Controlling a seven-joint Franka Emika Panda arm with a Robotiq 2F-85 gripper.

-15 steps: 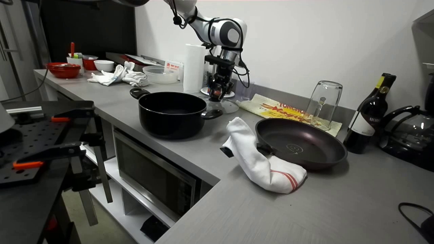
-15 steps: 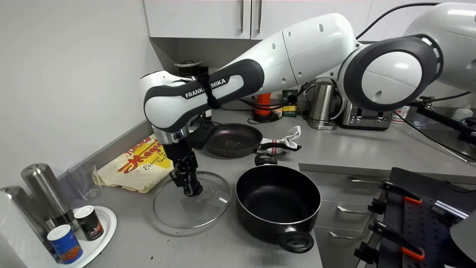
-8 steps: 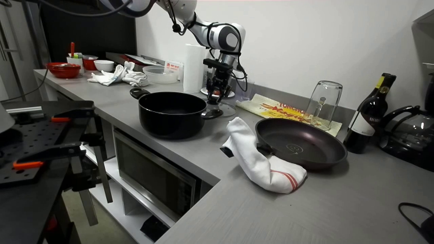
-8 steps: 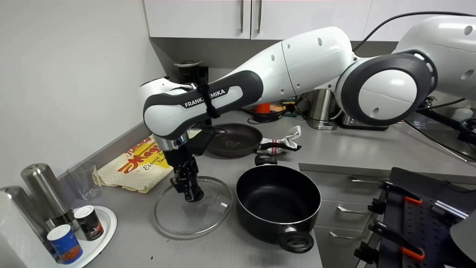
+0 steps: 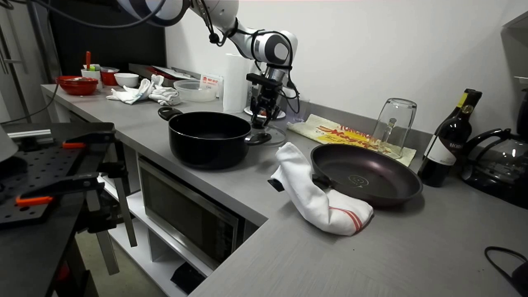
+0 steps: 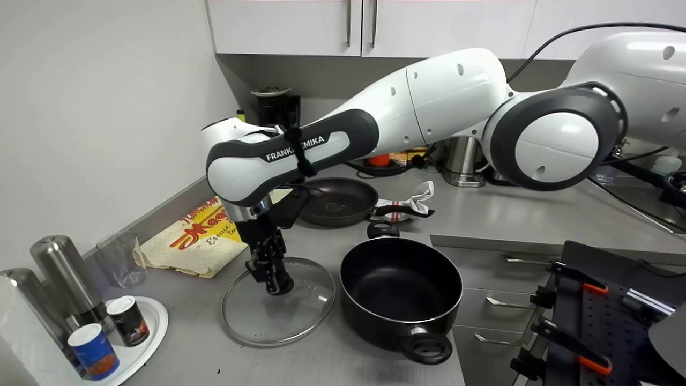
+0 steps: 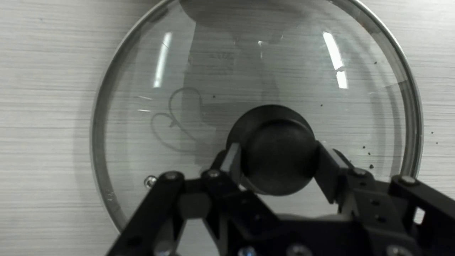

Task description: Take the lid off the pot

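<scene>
In an exterior view, furthest left, a white paper roll (image 6: 24, 338) is cut off by the edge. After it, a round white plate (image 6: 159, 324) — cut off too, at the bottom — carries a blue canister (image 6: 94, 353) and a black canister (image 6: 127, 323). Then comes the black two-finger gripper (image 6: 278, 287), which is grasping the black knob (image 7: 279, 156) of a round clear glass lid (image 6: 276, 319); in the wrist view the fingers (image 7: 233, 161) touch this knob from both sides, and the metal rim (image 7: 416, 121) is cut off at the top. Whether the rim rests on the grey counter (image 6: 187, 332), I cannot tell. Further right, the wide, low black pot (image 6: 402, 284) stands upright, and the lid is off it, just beside. In an exterior view one black side handle (image 5: 259, 139) hides a piece of the lid.
</scene>
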